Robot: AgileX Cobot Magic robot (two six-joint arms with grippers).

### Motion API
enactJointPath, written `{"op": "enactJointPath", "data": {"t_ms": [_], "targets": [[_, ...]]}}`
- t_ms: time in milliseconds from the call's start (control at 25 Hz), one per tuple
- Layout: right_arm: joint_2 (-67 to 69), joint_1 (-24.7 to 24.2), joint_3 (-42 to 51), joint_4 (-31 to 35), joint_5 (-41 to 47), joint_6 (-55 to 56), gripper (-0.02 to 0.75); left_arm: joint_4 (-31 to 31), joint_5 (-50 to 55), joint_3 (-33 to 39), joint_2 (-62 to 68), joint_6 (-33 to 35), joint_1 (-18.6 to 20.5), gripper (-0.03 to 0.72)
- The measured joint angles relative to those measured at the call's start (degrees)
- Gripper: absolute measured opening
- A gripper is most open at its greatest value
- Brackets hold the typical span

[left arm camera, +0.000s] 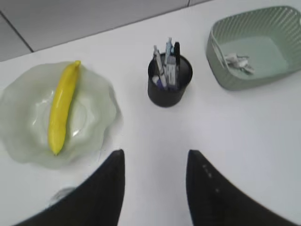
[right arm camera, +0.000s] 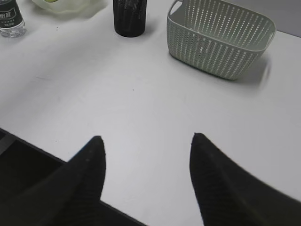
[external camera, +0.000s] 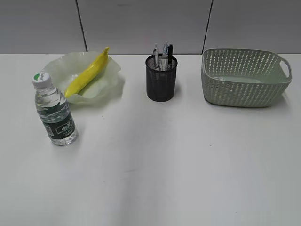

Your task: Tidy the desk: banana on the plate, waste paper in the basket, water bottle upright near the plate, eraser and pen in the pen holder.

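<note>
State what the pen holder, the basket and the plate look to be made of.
Pen holder: black wire mesh, likely metal; fine see-through grid.
Basket: sage-green moulded plastic, matte; even perforated rows.
Plate: pale green translucent plastic or glass, cannot tell which; wavy rim.

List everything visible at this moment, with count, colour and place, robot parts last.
desk: one, white, under everything
plate: one, pale green, wavy rim, back left
banana: one, yellow, lying on the plate
water bottle: one, clear with dark green label and white cap, upright in front of the plate
pen holder: one, black mesh, back centre
pens: several, standing in the pen holder
basket: one, sage green, back right
waste paper: one white wad, inside the basket
left gripper: black fingers apart, holding nothing
right gripper: black fingers apart, holding nothing
</note>
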Motion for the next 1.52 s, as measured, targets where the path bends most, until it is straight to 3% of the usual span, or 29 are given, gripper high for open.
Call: {"op": "enactJointPath", "data": {"t_ms": [240,520,800,1080,1520], "targets": [[0.0,0.0,0.0,0.0,0.0,0.0,0.456,0.2,0.2,23.5,-19.0,1.0,-3.3,0.313],[0.0,0.0,0.0,0.0,0.0,0.0,0.456,0.2,0.1,48.9,-44.5,1.7,-3.8,0.310],[0.0,0.0,0.0,0.1,0.0,0.0,0.456,-0.3,-2.2,67.9,-72.1,5.7,-3.8,0.310],[0.0,0.0,0.0,0.1,0.0,0.0,0.456,-3.4,-6.9,79.2,-92.4,12.4,-3.8,0.300],[0.0,0.0,0.0,0.1,0.0,0.0,0.456,-7.4,-8.7,80.0,-96.0,16.9,-3.9,0.291]]}}
